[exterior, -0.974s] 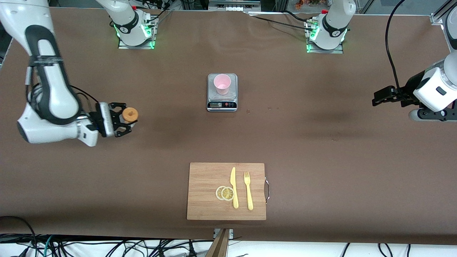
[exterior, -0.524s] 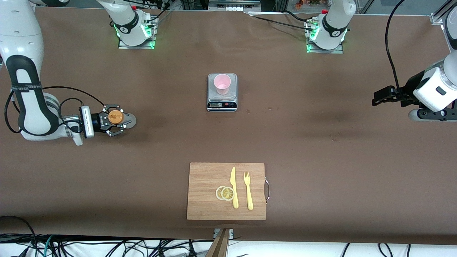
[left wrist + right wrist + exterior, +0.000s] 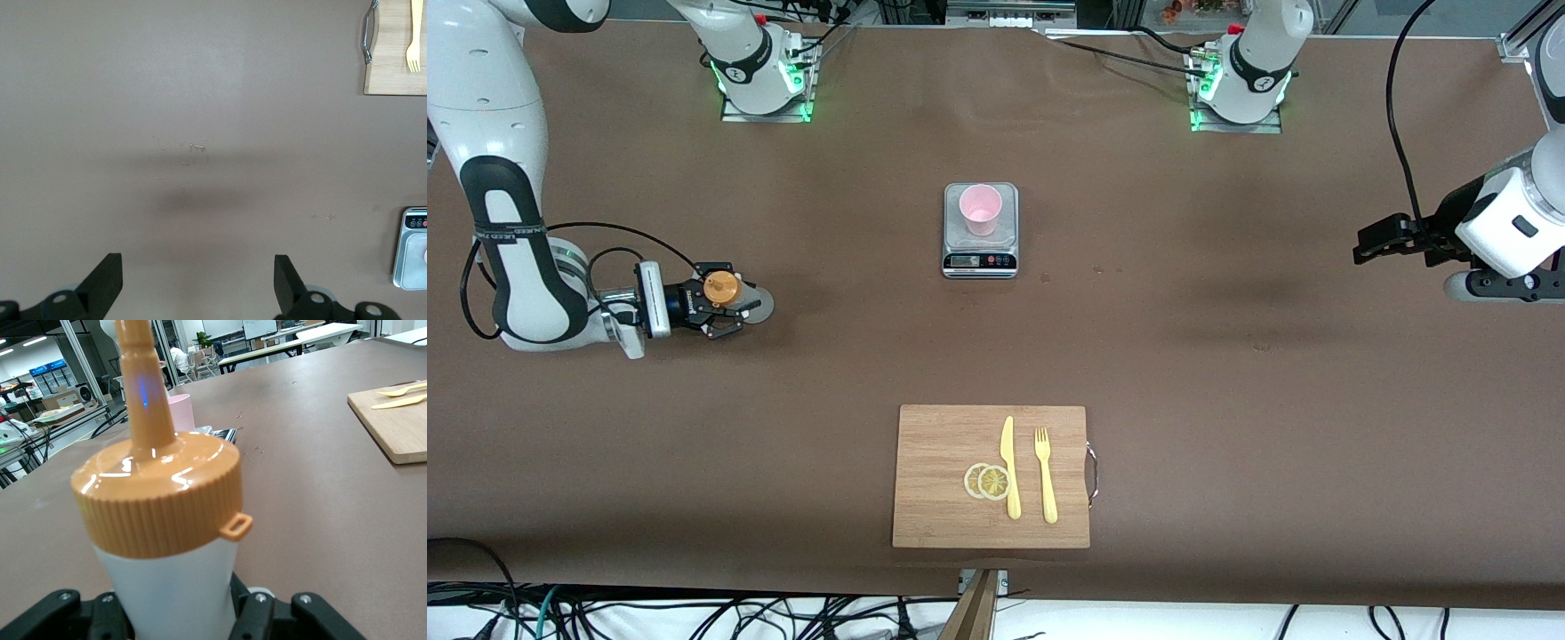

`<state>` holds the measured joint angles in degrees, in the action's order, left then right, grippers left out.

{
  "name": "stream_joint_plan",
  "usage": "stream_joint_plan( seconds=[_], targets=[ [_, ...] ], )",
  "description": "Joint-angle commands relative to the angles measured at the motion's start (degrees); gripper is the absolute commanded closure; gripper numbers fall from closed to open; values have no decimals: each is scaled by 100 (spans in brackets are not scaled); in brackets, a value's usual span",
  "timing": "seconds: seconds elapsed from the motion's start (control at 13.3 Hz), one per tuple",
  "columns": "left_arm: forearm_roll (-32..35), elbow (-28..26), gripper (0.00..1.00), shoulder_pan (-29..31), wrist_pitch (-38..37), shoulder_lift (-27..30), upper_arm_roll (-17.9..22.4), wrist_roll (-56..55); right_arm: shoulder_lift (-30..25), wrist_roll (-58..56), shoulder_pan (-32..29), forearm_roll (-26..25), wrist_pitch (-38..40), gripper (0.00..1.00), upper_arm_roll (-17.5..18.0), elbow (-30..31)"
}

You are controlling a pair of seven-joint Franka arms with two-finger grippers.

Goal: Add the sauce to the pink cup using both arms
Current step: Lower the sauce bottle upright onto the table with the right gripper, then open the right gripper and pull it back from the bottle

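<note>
The sauce (image 3: 722,288) stood upright toward my right arm's end of the surface (image 3: 1227,373), its orange cap uppermost, well apart from the pink cup (image 3: 980,210), which sat on the grey scale (image 3: 980,258) near the middle, farther from the front camera than the cutting board (image 3: 991,476). My right claw (image 3: 720,307) came in from the side and had its fingers (image 3: 734,327) on either side of the bottle's body; in my right wrist view the sauce (image 3: 163,540) filled the frame between the finger bases, with the pink cup (image 3: 179,412) showing past its nozzle. A second before, that claw had already been closed around the bottle, the arm raised higher; since then it had come down with its fingers about as far apart, and I judged it to be pinching the sauce, though the contact itself was hidden under the cap. The bottle's foot seemed to rest on the surface, so I read this as the bottle being set down and the release just beginning. That meant letting go of the bottle and backing away was the next thing, and the bottle would need to stay upright so nothing leaked. My left claw (image 3: 1371,242) waited over the left arm's end of the surface, fingers (image 3: 107,280) spread wide and holding nothing. The knife (image 3: 1010,467), fork (image 3: 1046,474) and lemon slices (image 3: 987,481) lay untouched on the board.
</note>
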<state>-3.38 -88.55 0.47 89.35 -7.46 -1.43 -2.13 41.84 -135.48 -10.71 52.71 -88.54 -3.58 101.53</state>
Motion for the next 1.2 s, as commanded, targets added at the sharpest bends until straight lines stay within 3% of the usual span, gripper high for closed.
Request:
stream_joint_plan(
  seconds=[0.0, 0.3, 0.75, 0.9, 1.12],
  targets=[
    [48, 180, 0, 23, -67, -89, 2, 90, 52, -75, 43, -85, 126, 0, -108, -54],
    [48, 180, 0, 23, -67, -89, 2, 81, 44, -58, 52, -183, 144, 0, -239, -89],
    [57, 224, 0, 6, -67, -98, 2, 63, -61, -40, 104, -796, 293, 0, -836, -142],
    [57, 233, 0, -3, -67, -98, -6, 63, -455, 230, 113, -1235, 171, 0, -960, -133],
    [57, 233, 0, -3, -67, -98, 2, 63, -1806, 1834, 489, -2376, -671, 0, -960, 173]
  ],
)
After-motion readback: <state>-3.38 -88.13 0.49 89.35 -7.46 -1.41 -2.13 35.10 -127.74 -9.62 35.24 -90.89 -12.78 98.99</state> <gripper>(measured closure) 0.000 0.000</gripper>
